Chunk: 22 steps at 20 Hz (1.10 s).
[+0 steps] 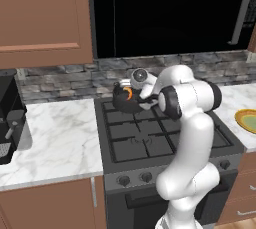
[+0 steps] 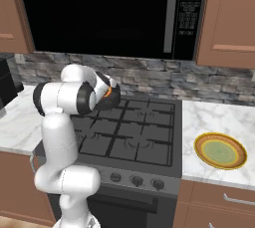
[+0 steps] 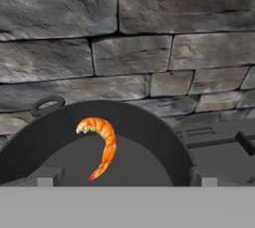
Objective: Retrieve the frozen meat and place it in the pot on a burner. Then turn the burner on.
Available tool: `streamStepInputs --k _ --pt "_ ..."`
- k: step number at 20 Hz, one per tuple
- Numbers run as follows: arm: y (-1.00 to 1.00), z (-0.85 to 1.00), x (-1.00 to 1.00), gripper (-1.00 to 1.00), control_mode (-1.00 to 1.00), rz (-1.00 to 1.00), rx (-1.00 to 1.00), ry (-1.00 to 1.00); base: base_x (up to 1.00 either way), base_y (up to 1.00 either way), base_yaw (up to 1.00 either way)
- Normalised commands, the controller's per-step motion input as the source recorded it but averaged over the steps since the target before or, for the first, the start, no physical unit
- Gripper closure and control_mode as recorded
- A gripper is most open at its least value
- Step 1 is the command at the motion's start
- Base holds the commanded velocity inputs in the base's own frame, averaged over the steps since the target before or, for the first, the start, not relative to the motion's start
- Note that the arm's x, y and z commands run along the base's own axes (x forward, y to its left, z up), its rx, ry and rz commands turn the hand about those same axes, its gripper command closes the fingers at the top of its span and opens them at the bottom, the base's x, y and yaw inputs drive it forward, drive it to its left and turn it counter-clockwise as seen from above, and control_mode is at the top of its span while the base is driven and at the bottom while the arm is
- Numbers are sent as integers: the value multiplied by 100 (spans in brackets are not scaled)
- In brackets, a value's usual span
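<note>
We find the small curved orange-brown crescent of frozen meat (image 3: 102,145) lying inside the short round dark grey metal pot (image 3: 144,132), at the lower centre of the hand view, against the pot's dark inner wall and floor. In the left base view the pot (image 1: 125,100) stands on the back left burner (image 1: 116,116) of the black gas stove, at the centre of the frame, with the orange piece (image 1: 128,93) showing at its mouth; in the right base view the pot (image 2: 110,97) sits left of centre, half behind the white arm. The pincer (image 3: 122,179) hovers just above the pot's mouth, its two light grey tips standing far apart at the bottom of the hand view and gripping nothing. We judge the placing step to be done, since the meat rests free in the pot, and the step in hand to be the shift toward lighting the burner. The next move, in our view, calls for lifting the hand clear of the pot and bringing it down to the row of round dark knobs (image 2: 137,180) on the stove's front panel, at the lower centre of the right base view, choosing the knob that serves the pot's burner; which knob that is we cannot tell. The keypad of the black microwave (image 2: 188,5) at the upper right of that view carries marks too small to read, and we see no brand or label elsewhere.
</note>
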Motion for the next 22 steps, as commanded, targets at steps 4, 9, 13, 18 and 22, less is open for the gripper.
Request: streamStepInputs --k 4,9,13,18,22 --pt "5 71 -58 -100 -100 0 -3 -5 0 0 0" --pt "1 44 -57 -100 -100 0 -5 -4 0 0 0" --pt "0 35 -67 -100 -100 0 -6 -2 0 0 0" --pt "0 54 -73 -100 -100 0 -7 -1 0 0 0" --pt "0 66 -67 -100 -100 0 -6 0 0 0 0"
